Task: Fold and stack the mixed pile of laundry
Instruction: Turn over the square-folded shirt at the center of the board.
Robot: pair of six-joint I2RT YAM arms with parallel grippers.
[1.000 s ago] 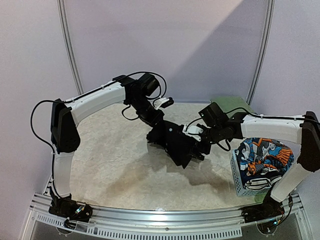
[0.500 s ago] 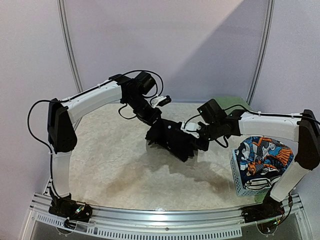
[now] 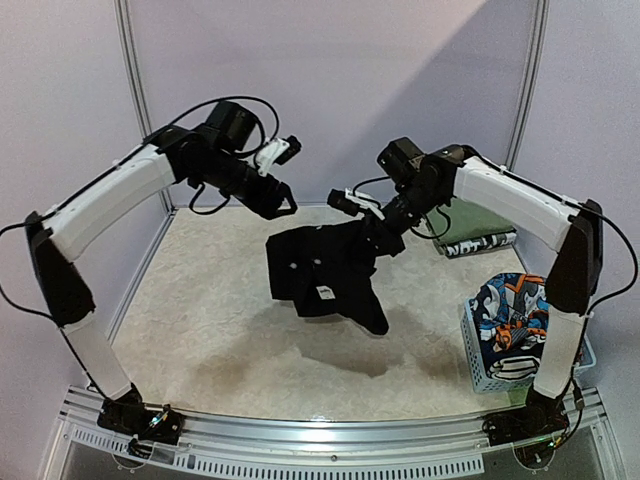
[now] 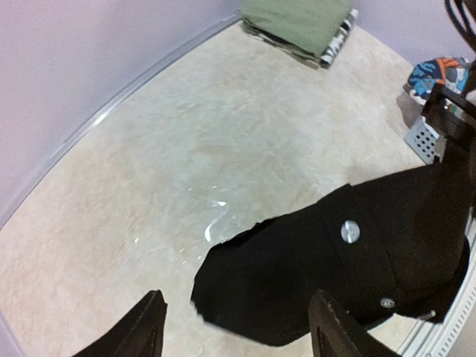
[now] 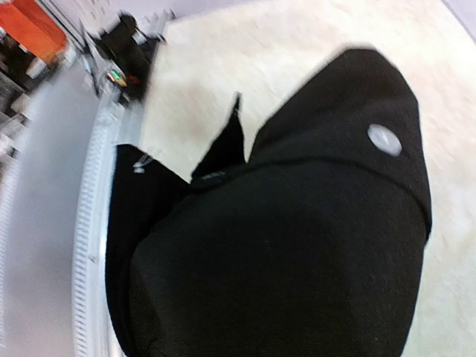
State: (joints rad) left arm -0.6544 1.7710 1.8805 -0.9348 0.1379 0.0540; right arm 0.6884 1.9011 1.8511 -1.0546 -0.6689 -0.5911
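The large black garment hangs in the air over the middle of the table, and my right gripper is shut on its upper right part. In the right wrist view the black garment fills the frame and hides the fingers. My left gripper is raised to the garment's upper left, apart from it. Its fingers stand open with nothing between them, and the black garment with its silver snaps lies beyond them. The cartoon-print garment sits in the basket at the right.
The pale blue lattice basket stands at the front right of the table. A folded olive-green cloth rests on a black-and-white printed piece at the back right. The pale table top lies below the arms.
My left gripper let go of the black garment, opened and swung up to the left. My right gripper shut on the garment and lifted it; it now hangs from the right alone.
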